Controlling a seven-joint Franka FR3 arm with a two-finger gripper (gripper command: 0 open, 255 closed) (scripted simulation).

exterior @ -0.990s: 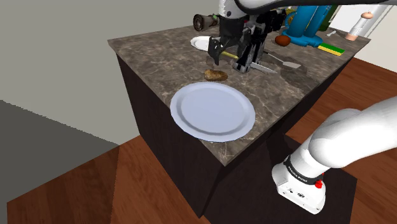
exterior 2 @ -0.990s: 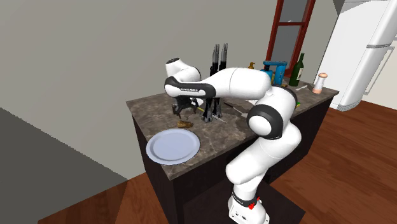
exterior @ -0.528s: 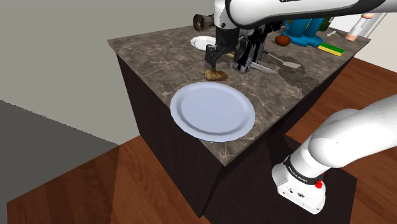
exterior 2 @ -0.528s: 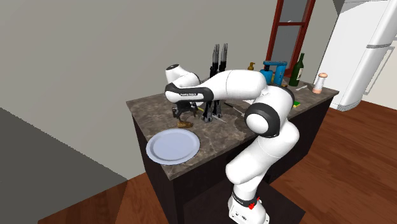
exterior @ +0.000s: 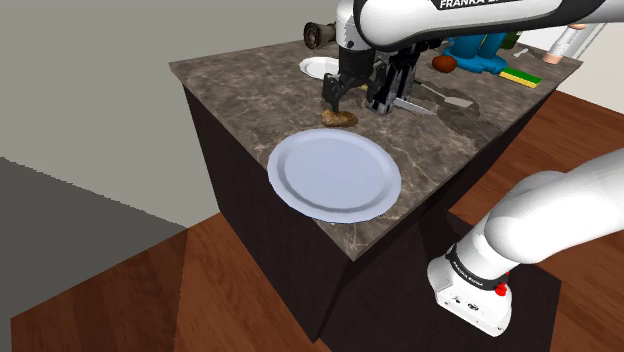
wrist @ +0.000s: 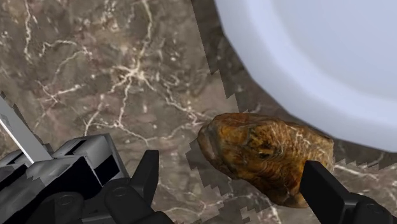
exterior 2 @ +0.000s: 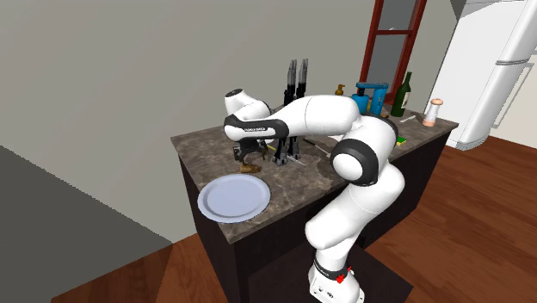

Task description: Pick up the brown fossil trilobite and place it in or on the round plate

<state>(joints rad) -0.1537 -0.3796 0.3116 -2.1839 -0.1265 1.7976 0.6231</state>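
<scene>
While the trilobite [wrist: 267, 156] lies unmoved beside the plate [wrist: 318, 57], the spread pincer [wrist: 232, 164] has dropped off-centre, with one finger over it.

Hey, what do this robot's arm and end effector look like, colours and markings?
The arm is built of rounded white links with dark bands at the joints; one dark band carries white FRANKA lettering, and a small red spot sits near the base. The end effector is all black, with two blocky fingers.
</scene>
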